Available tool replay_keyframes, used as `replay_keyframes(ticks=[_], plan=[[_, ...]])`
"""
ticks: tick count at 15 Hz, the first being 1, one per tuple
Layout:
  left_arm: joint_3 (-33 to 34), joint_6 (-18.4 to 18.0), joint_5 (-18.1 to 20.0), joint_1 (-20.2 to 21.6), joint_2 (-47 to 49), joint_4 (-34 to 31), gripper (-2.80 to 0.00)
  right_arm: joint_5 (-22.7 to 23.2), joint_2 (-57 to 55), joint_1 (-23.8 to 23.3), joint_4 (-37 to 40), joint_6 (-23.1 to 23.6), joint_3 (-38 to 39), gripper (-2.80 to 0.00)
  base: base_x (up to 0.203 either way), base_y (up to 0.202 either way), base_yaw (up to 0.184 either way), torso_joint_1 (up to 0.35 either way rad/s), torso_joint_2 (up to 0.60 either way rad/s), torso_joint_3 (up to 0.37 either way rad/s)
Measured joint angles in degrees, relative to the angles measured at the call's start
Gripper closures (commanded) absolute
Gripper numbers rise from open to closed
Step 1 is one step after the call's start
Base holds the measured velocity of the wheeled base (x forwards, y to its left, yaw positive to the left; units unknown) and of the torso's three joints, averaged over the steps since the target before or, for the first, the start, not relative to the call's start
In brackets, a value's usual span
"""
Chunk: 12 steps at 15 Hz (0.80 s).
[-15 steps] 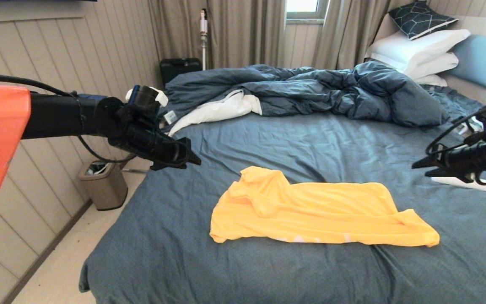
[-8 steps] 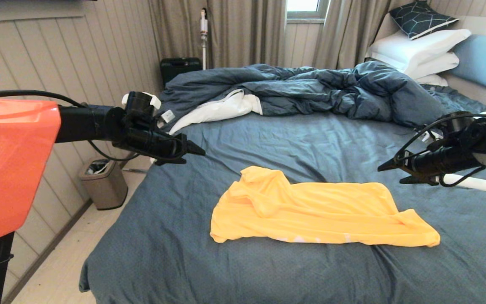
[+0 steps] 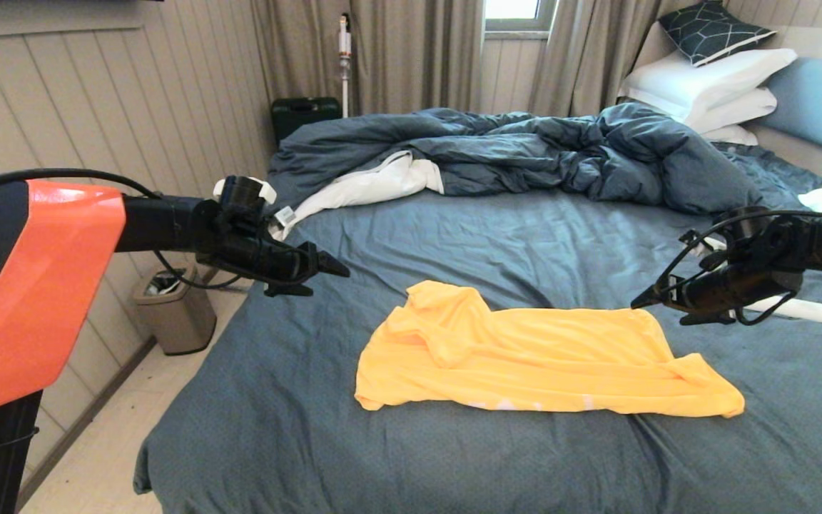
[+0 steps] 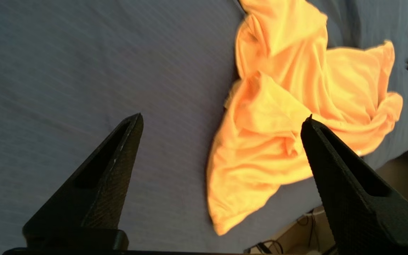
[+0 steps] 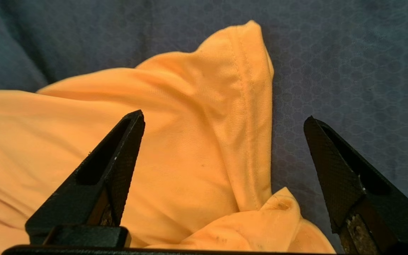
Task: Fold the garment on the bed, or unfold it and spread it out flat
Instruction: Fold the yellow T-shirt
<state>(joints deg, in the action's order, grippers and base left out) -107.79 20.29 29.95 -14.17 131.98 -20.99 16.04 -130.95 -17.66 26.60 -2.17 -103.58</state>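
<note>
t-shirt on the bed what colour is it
Bright yellow-orange T-shirt; the head view shows it best.

— Any writing, labels or numbers to read here?
— None. The garment (image 3: 525, 357) shows only pale patches at its near hem, too faint to read as letters.

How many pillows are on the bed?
4: one dark patterned pillow on top, three white pillows stacked beneath it by the headboard. More may be hidden.

arms: black, looping cables | left shell (image 3: 33, 285): orange | tool tips: pointed black
</note>
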Motion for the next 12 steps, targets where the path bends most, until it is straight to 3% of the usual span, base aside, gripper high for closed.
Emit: replay_keyframes(ticks=[8,12], plan=[[6.0,-0.1,-0.3,-2.6,-4.4,3.1,-2.8,0.8,-2.0,0.9,0.2,-0.5,-1.5,-2.8,0.0,0.0,0.0,0.0,0.0,0.0],[6.4,-0.2,-0.3,-2.8,-4.8,3.2,-2.8,6.9,-5.2,0.1,0.5,-1.7,-7.1,-2.8,0.0,0.0,0.0,0.0,0.0,0.0]])
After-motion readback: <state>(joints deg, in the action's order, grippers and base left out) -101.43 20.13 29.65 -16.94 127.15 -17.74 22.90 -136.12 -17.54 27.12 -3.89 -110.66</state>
